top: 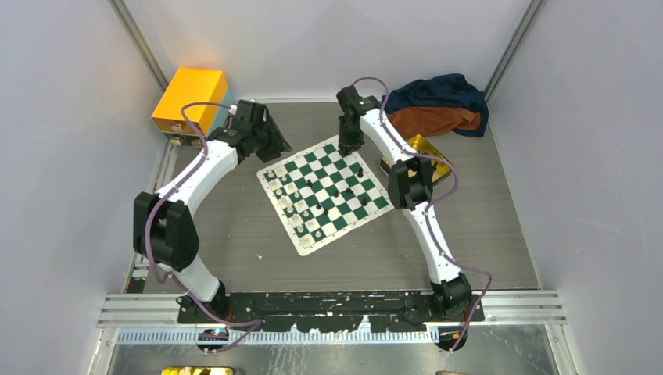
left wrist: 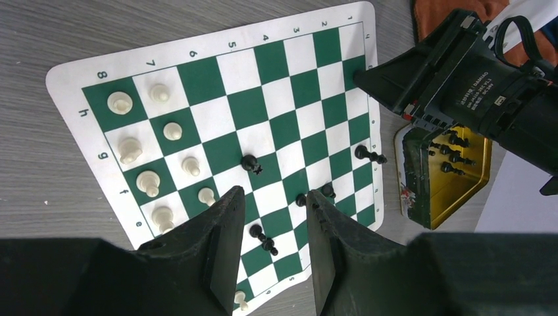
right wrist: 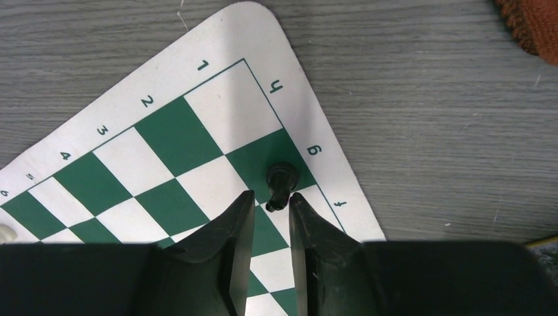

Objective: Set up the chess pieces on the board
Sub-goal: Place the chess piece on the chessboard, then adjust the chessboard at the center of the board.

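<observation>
One black piece (right wrist: 280,185) at the board (right wrist: 164,131) edge, just beyond right gripper (right wrist: 271,195)

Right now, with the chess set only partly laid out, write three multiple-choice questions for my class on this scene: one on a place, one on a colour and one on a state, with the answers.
1. Where does the gold tin sit relative to the board?
A. on top of it
B. off its left side
C. off its right side

2. What colour are the pieces lying in the tin?
A. black
B. cream-white
C. red

3. How is the left pincer?
A. shut on a white piece
B. open, holding nothing
C. shut on a black piece

Answers:
1 C, because the top view shows the tin past the board's right edge.
2 A, because every figure in the tin is dark.
3 B, because its jaws stand apart with nothing gripped between them.
</observation>
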`<control>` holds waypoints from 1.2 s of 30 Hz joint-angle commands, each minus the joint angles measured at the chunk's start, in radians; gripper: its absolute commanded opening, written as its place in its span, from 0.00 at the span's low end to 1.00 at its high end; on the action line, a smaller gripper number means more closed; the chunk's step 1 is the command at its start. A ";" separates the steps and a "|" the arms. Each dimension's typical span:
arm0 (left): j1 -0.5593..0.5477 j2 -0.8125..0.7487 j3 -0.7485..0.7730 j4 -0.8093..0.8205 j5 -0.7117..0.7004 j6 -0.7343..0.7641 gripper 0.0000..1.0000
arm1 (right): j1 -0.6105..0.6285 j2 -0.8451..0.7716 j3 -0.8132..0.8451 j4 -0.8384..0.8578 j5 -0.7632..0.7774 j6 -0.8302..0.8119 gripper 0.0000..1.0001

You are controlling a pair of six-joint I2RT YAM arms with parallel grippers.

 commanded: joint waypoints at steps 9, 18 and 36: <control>-0.004 -0.005 0.079 0.014 0.009 0.030 0.41 | -0.003 -0.109 0.004 0.022 0.012 -0.004 0.33; -0.005 -0.047 0.080 -0.037 -0.011 0.057 0.41 | -0.003 -0.366 -0.266 0.112 0.064 -0.031 0.33; -0.098 -0.285 -0.270 -0.038 -0.125 -0.013 0.39 | 0.000 -0.916 -1.126 0.423 0.121 -0.012 0.18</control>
